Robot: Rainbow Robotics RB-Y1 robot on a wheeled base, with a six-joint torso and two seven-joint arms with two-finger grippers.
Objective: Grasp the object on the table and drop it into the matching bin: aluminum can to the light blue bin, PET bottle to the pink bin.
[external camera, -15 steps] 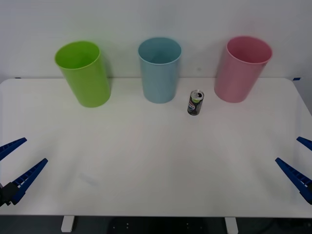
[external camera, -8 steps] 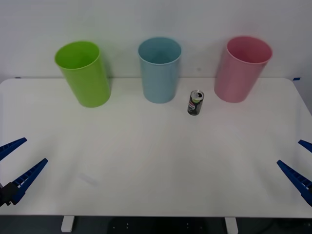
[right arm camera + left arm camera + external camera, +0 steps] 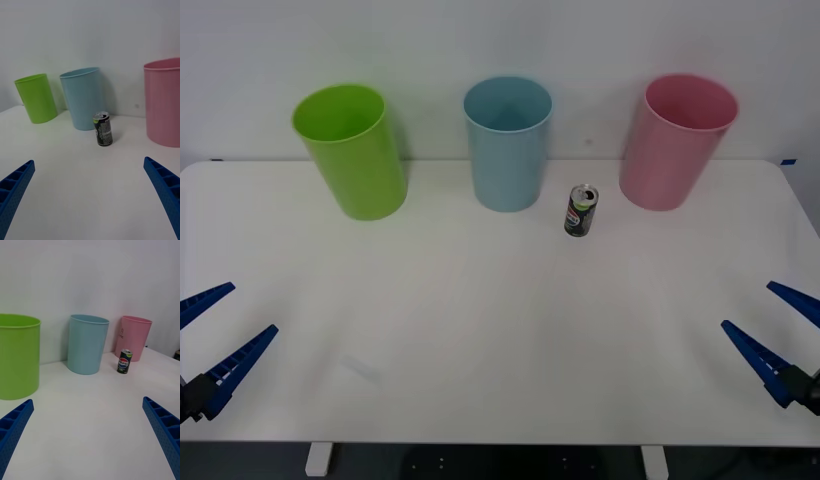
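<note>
On the wide white surface [image 3: 480, 330], a small black aluminium can [image 3: 581, 210] stands upright between the pale blue plastic bin [image 3: 507, 145] and the pink plastic bin [image 3: 675, 142].
Both hands hover near the front edge, well short of it: right hand [image 3: 770, 330] and left hand [image 3: 215, 335] each spread open and empty, probably readied for a reach.

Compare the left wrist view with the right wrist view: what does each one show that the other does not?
Left wrist alone: the can's red, white and blue label faces this camera, the pink bin shows whole, and the open left gripper frames the scene.

Right wrist alone: the can's dark printed side, the pink bin cut off at the edge, and the open right gripper.

Shared: the can upright on the white table, standing apart from all three bins, with the light blue bin and lime green bin along the wall.
</note>
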